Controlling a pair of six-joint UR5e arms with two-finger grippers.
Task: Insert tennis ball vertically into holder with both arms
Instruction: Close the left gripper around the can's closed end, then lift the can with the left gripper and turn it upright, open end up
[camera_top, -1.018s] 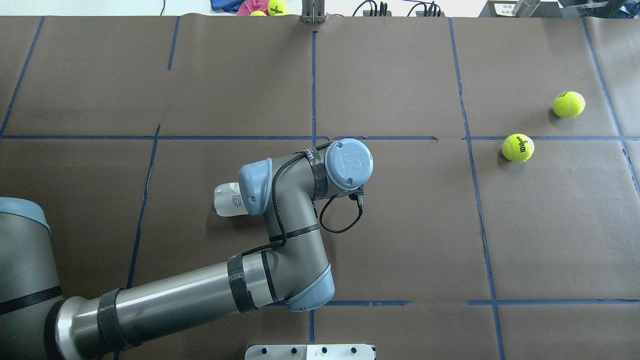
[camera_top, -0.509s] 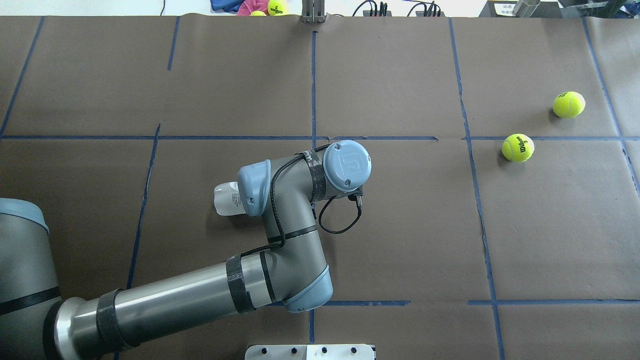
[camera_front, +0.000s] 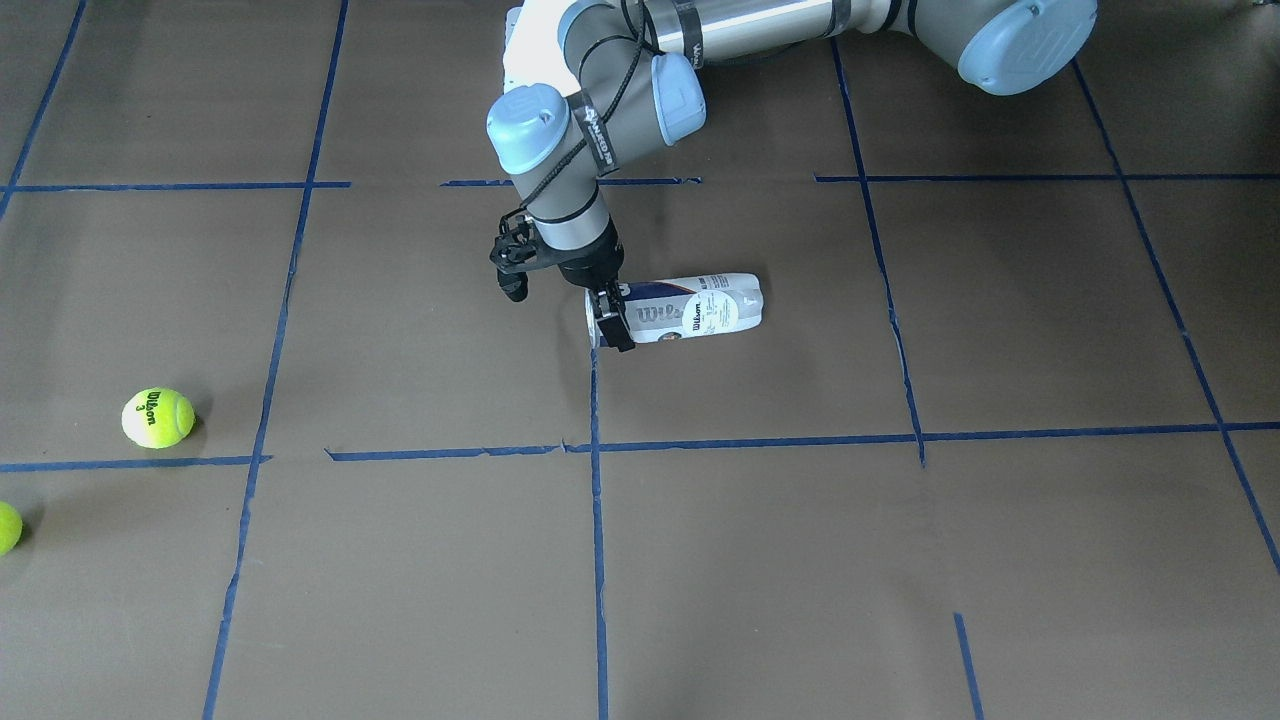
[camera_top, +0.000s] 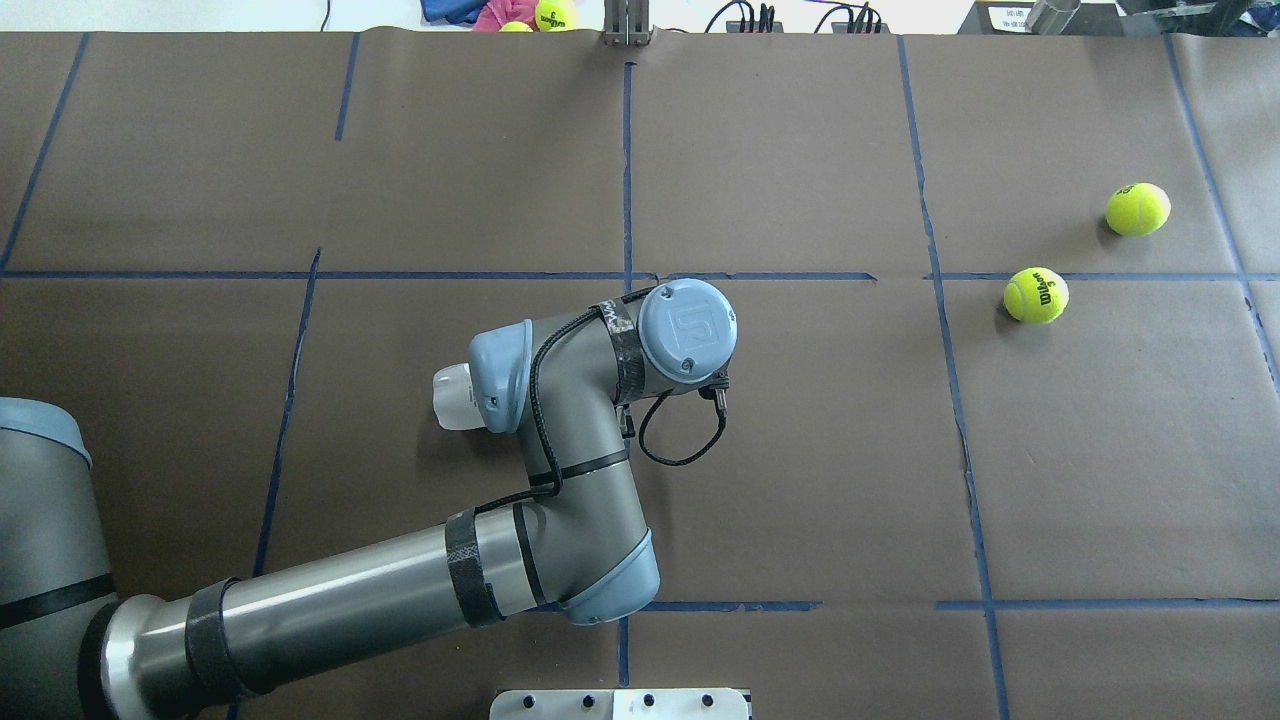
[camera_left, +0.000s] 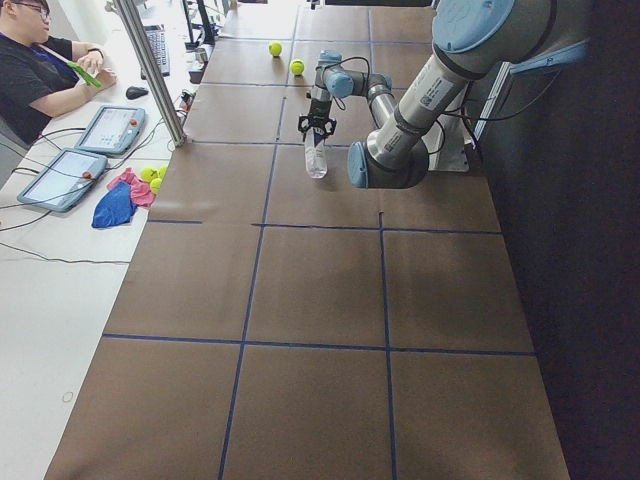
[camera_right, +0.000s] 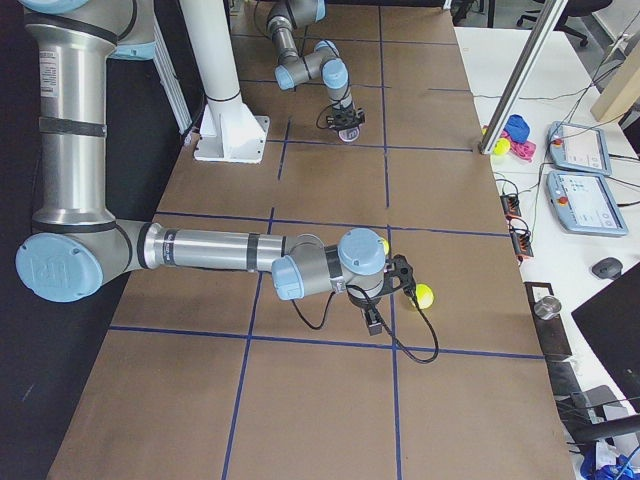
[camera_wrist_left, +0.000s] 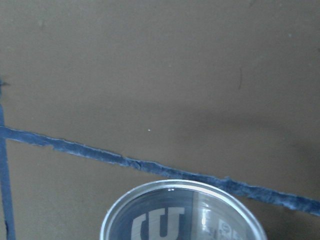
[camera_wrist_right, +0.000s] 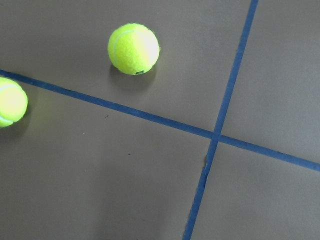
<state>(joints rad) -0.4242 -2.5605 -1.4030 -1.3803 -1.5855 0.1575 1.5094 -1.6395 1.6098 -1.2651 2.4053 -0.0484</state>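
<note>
The holder (camera_front: 690, 310), a clear Wilson can with a white and navy label, lies on its side near the table's middle. My left gripper (camera_front: 610, 325) is shut on its mouth end. From overhead only the can's closed end (camera_top: 452, 395) shows past my left wrist. The left wrist view shows the can's rim (camera_wrist_left: 180, 192). Two tennis balls (camera_top: 1036, 295) (camera_top: 1138, 208) lie on the table's right side. The right wrist view shows them (camera_wrist_right: 133, 48) (camera_wrist_right: 10, 101) below it. My right gripper (camera_right: 373, 322) hovers beside them; I cannot tell if it is open or shut.
Blue tape lines cross the brown table cover. More balls (camera_top: 555, 14) and cloth (camera_top: 490, 14) lie past the far edge. The white pedestal plate (camera_top: 620, 703) sits at the near edge. An operator (camera_left: 40, 60) sits with tablets by the table.
My left wrist has shifted slightly left and away from the robot. Less of the can's closed end shows from under it. The balls have not moved.
</note>
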